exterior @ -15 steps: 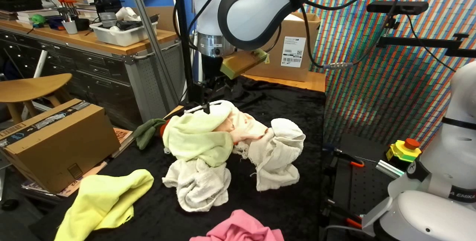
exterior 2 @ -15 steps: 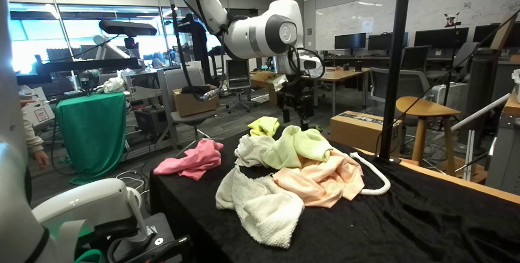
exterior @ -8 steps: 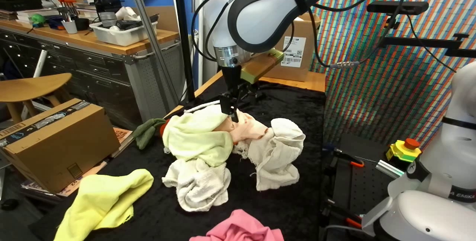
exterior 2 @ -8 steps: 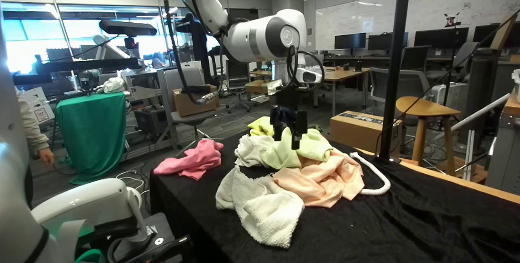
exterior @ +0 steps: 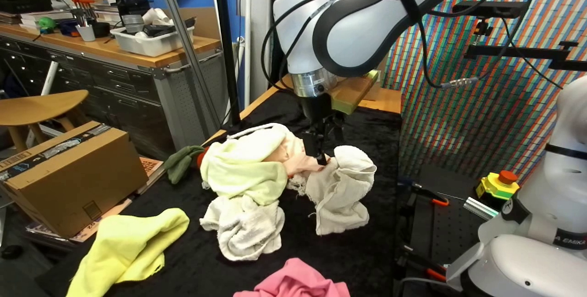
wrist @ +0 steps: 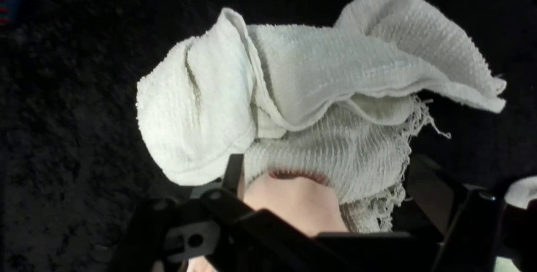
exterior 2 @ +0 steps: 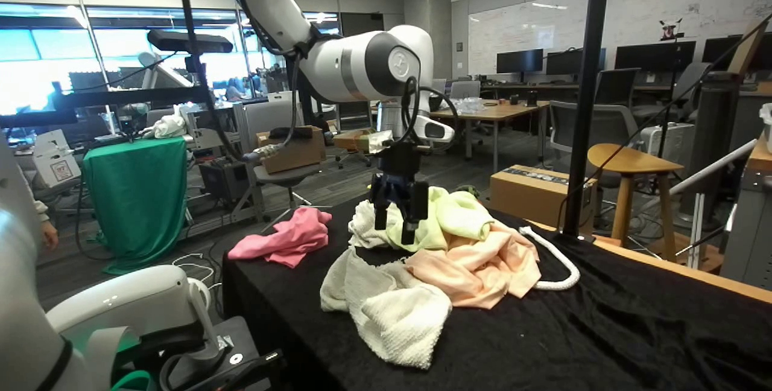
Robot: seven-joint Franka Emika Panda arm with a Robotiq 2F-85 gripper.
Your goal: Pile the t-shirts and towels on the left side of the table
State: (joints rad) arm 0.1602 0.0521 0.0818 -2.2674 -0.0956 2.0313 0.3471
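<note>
"Towels and t-shirts (exterior: 243, 173) lie mostly bunched on the desk (exterior 2: 579, 343). Which step?"

"Picking up the white towel (exterior 2: 401, 318), I'd guess. Fingers (exterior 2: 418, 204) hang parted, holding nothing, near it; next, lower and pinch a fold."

"Room?"

"Bare strip toward the nearest edge; more beyond the white cord (exterior 2: 553, 286)."
</note>
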